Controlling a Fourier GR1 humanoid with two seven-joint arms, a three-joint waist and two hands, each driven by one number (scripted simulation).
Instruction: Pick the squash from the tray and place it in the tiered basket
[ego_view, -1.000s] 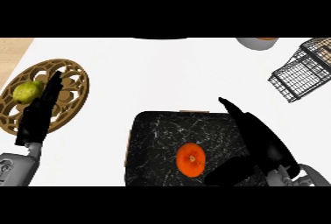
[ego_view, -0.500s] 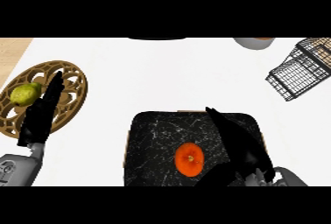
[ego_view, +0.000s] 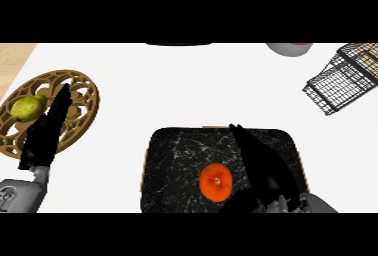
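Observation:
The orange squash (ego_view: 217, 181) lies on the black marbled tray (ego_view: 177, 165) near the view's lower middle. My right hand (ego_view: 262, 167) hovers over the tray just right of the squash, fingers straight and pointing away from me, holding nothing. Its thumb reaches toward the squash's lower right side. The black wire tiered basket (ego_view: 343, 77) stands at the far right, well away from the hand. At the view's left, my left hand (ego_view: 46, 132) rests open with fingers up, lying over the edge of a wooden trivet.
A round brown openwork trivet (ego_view: 74, 100) at the left carries a yellow-green fruit (ego_view: 28, 107). A grey bowl (ego_view: 289, 48) and a dark object (ego_view: 179, 44) sit at the far edge. The wooden floor shows at the upper left.
My right hand has moved left across the tray, closing in beside the squash. The view has shifted slightly. The left hand has stayed put.

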